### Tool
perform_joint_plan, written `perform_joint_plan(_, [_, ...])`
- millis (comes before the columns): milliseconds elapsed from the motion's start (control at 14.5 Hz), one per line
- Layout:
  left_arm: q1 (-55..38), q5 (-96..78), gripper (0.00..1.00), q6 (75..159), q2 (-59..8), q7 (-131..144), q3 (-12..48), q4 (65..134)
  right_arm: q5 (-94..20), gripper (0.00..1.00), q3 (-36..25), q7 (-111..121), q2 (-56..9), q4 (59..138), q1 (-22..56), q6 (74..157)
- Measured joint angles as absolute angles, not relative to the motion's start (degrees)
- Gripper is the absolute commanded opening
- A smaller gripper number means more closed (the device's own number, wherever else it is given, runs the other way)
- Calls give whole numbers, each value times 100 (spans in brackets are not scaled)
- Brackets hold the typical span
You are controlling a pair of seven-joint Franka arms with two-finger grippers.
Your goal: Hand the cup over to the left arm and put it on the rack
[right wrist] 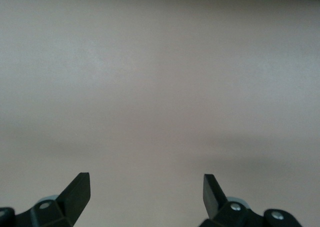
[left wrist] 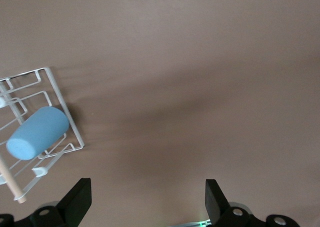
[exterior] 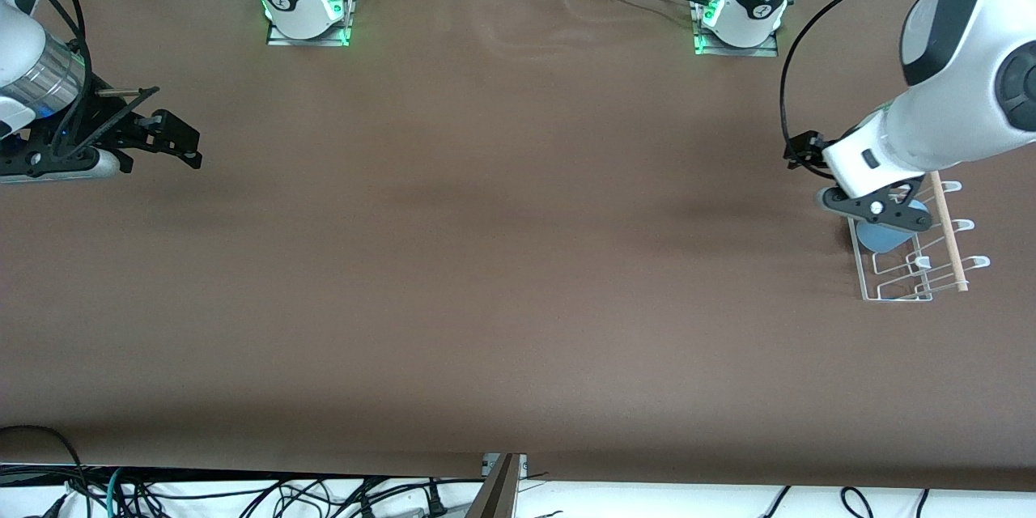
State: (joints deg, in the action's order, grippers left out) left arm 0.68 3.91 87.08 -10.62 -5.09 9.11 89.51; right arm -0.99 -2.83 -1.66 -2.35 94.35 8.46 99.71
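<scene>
The small light-blue tapered plastic cup (left wrist: 37,132) is lying on its side in the white wire drying rack (exterior: 889,289), which is sitting on the brown table (exterior: 502,259) toward the left arm's end. A light wooden dowel (exterior: 948,235) is running across the rack, and white-tipped prongs are sticking out along the side of the rack turned away from the right arm's end.

The left arm's black gripper (left wrist: 147,197) is hanging above the rack's edge and the bare table beside it, fingers spread wide with nothing between them. From the front, that gripper and its white wrist block are covering much of the cup, so only a blue sliver is showing below them. A black cable (exterior: 789,73) is looping from the left arm.

The right arm's black gripper (right wrist: 146,192) is waiting over bare table at the right arm's end, its fingers also parted and empty.
</scene>
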Motion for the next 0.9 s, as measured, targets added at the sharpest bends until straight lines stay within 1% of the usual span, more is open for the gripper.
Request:
perform_joint_plan(138, [-236,376,100,8984,-948,-509,382,8977,-99,100,-283,-166,-235,9434,846,9971])
perform_joint_plan(276, [-242,373,100,9577,-806,-505,244,9171,-99,100,-283,-166,-235,9434,846,9971])
perform_joint_plan(414, [-222,370,100,9839,-571,-430,214,9495,-99,100,-283,-166,-235,9434,846,9971])
perform_joint_plan(621, [-151,369,100,9875,-262,38,330,9846,-99,100,-283,-166,-235,9434,846,9971])
perform_joint_plan(897, [-54,369,100,9906,-187,299,518,9969,-99,100,-283,-166,-235,9434,845,9971])
